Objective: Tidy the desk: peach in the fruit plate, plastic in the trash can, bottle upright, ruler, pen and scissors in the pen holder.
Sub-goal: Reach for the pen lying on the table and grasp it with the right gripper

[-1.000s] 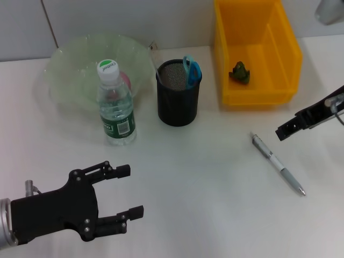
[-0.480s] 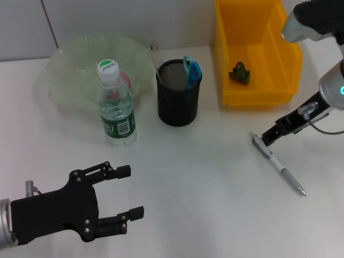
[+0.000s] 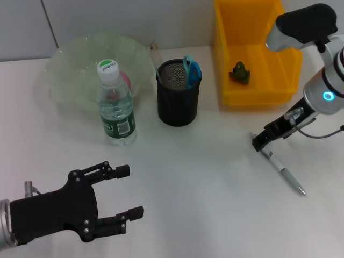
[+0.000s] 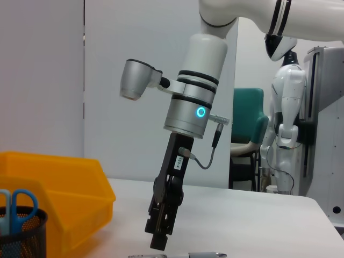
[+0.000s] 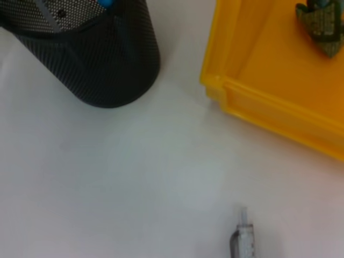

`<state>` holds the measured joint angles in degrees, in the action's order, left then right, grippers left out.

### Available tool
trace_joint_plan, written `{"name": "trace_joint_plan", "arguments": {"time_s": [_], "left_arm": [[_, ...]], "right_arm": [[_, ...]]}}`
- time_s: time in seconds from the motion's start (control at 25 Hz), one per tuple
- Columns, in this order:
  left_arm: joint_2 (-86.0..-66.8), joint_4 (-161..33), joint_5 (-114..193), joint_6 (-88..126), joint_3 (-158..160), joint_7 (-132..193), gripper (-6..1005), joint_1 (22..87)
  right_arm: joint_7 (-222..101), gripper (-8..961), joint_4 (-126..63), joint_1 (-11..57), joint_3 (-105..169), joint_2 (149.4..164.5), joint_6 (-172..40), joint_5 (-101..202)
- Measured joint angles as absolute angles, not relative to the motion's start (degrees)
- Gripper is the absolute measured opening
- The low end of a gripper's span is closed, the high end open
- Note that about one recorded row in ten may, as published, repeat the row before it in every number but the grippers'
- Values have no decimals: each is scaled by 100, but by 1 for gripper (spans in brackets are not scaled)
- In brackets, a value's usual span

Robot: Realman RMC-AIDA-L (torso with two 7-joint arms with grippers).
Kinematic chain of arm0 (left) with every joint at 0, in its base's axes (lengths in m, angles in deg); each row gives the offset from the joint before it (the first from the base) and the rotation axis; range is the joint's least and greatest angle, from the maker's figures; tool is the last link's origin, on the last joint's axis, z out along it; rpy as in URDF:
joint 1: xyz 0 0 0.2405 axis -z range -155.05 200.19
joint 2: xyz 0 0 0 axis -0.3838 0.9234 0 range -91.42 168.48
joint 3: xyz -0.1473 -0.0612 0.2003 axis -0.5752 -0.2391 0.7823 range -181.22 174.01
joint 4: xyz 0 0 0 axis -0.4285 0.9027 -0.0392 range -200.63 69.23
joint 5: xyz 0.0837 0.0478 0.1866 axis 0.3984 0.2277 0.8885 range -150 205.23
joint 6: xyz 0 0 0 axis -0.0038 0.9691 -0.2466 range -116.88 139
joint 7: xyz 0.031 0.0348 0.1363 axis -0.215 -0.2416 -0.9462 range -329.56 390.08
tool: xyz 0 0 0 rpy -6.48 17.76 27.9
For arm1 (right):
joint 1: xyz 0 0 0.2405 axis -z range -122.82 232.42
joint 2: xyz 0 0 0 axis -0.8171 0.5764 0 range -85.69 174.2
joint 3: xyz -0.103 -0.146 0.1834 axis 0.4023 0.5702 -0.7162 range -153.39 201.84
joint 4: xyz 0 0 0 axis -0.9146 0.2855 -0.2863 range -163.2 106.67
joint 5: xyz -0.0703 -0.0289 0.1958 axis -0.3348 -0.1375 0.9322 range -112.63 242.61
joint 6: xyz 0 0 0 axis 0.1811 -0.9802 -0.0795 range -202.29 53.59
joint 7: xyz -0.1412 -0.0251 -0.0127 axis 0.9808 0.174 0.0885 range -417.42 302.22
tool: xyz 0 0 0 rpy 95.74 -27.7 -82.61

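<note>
A silver pen lies flat on the white desk at the right. My right gripper hangs just over its far end; the left wrist view shows that gripper pointing down close to the desk. In the right wrist view only the pen's end shows. The black mesh pen holder has blue-handled scissors and a ruler in it. The bottle stands upright. A pink peach sits in the green fruit plate. Crumpled green plastic lies in the yellow bin. My left gripper rests open at the near left.
The yellow bin and the pen holder stand a short way beyond the pen. A wall runs along the desk's far edge. White desk surface stretches between the left gripper and the pen.
My right arm has swung in from the right edge and come down over the pen's far end. The left arm and all objects have stayed put.
</note>
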<state>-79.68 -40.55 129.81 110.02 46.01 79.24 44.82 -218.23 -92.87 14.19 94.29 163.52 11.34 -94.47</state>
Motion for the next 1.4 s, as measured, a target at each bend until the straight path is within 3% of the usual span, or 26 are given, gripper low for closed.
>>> {"name": "trace_joint_plan", "arguments": {"time_s": [0.64, 0.88, 1.08, 1.4], "left_arm": [[-7968, -4048, 12983, 11002, 4616, 7912, 800, 4463], [-7968, -4055, 12995, 11002, 4623, 7912, 799, 4463], [-7968, -4059, 12998, 11003, 4623, 7912, 799, 4463], [-7968, -4062, 12998, 11002, 4623, 7912, 799, 4463]], "right_arm": [[-21812, 774, -8851, 1252, 9505, 16352, 886, -9477], [-21814, 730, -8827, 1278, 9470, 16351, 834, -9477], [-21814, 500, -8779, 1288, 9496, 16342, 809, -9478], [-21804, 472, -8672, 1293, 9507, 16343, 696, -9483]]}}
